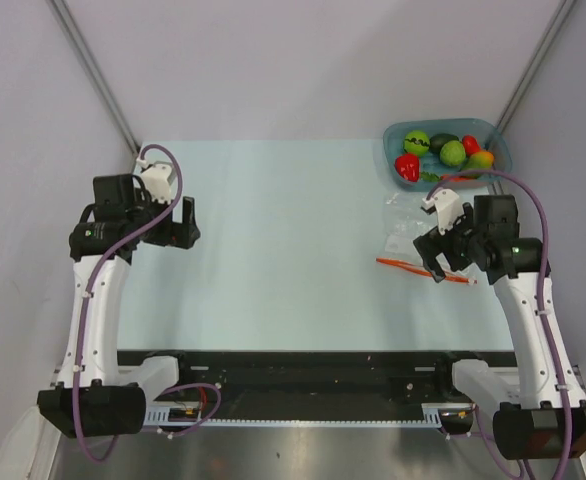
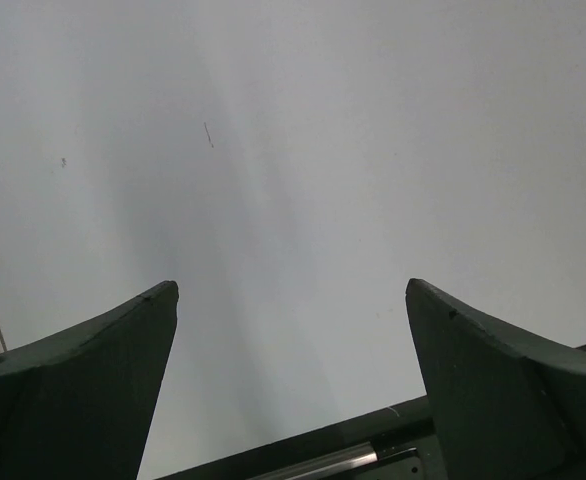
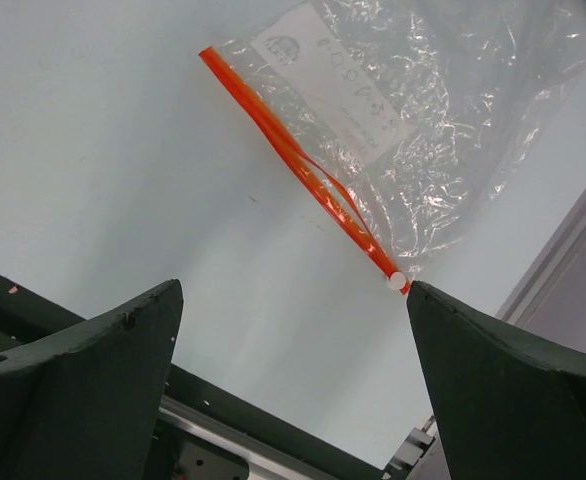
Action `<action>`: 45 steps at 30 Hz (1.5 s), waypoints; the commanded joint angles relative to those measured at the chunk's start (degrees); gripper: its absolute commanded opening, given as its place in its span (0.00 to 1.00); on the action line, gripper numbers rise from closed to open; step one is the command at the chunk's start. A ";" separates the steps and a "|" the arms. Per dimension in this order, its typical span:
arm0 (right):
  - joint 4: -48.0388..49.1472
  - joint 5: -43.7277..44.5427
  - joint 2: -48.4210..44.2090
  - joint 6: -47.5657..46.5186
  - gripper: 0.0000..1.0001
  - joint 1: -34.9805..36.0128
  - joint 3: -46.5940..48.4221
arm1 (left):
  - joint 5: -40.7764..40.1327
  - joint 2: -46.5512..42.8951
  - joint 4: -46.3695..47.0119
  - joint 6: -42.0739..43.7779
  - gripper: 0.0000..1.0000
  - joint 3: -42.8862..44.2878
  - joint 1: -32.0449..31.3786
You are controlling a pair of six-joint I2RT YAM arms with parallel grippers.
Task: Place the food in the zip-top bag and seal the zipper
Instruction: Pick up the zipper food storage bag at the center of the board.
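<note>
Pale table [image 1: 273, 250], grey walls. Food [image 1: 453, 152] piled in teal tray [image 1: 503, 150] at far right corner; bag [image 3: 403, 110] flat on table just beside tray, zipper [image 3: 293, 150] partly parted, below right hand [image 3: 293, 290]. Left hand [image 2: 293, 290] over table's left side; both hands wide, holding nothing.
</note>
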 commanded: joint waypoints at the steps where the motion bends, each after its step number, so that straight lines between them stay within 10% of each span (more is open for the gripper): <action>1: 0.57 -0.65 1.23 -4.99 1.00 0.20 -0.88 | 0.19 1.48 -0.08 3.56 1.00 4.82 -0.71; 13: 2.31 6.64 5.10 -18.70 0.98 0.28 -8.69 | 5.01 -1.42 8.79 5.23 1.00 3.69 -5.79; 27: 20.76 12.61 16.17 -26.71 0.54 2.30 -17.66 | 3.62 -2.21 11.87 6.11 0.99 -1.85 -16.80; 45: 38.35 18.51 31.64 -29.08 0.36 4.94 -19.77 | 4.58 -1.86 13.54 5.06 0.99 -5.97 -16.97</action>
